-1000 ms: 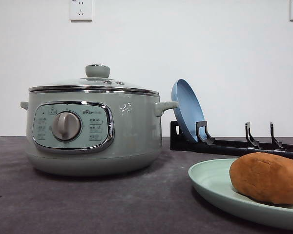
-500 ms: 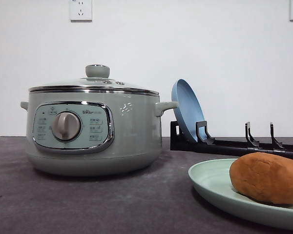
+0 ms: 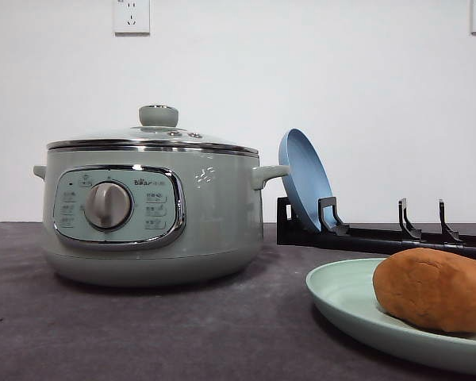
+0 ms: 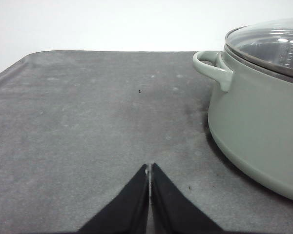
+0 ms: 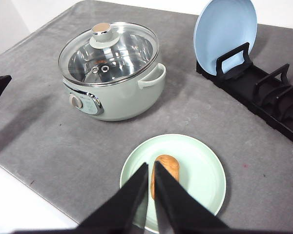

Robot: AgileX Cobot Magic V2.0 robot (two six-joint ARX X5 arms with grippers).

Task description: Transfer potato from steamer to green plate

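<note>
The orange-brown potato (image 3: 435, 288) lies on the pale green plate (image 3: 341, 294) at the front right of the table. From the right wrist view the potato (image 5: 166, 167) rests near the middle of the green plate (image 5: 200, 170), far below my right gripper (image 5: 152, 164), whose fingers are shut with nothing between them. The sage-green steamer (image 3: 151, 214) stands at the left with its glass lid on, and its inside looks bare through the lid (image 5: 110, 53). My left gripper (image 4: 150, 165) is shut and empty, low over the mat beside the steamer (image 4: 259, 131).
A blue plate (image 3: 301, 178) leans upright in a black dish rack (image 3: 381, 236) behind the green plate. Grey mat (image 4: 88, 122) stretches open on the steamer's left side. The table's front edge (image 5: 39, 195) runs close to the green plate.
</note>
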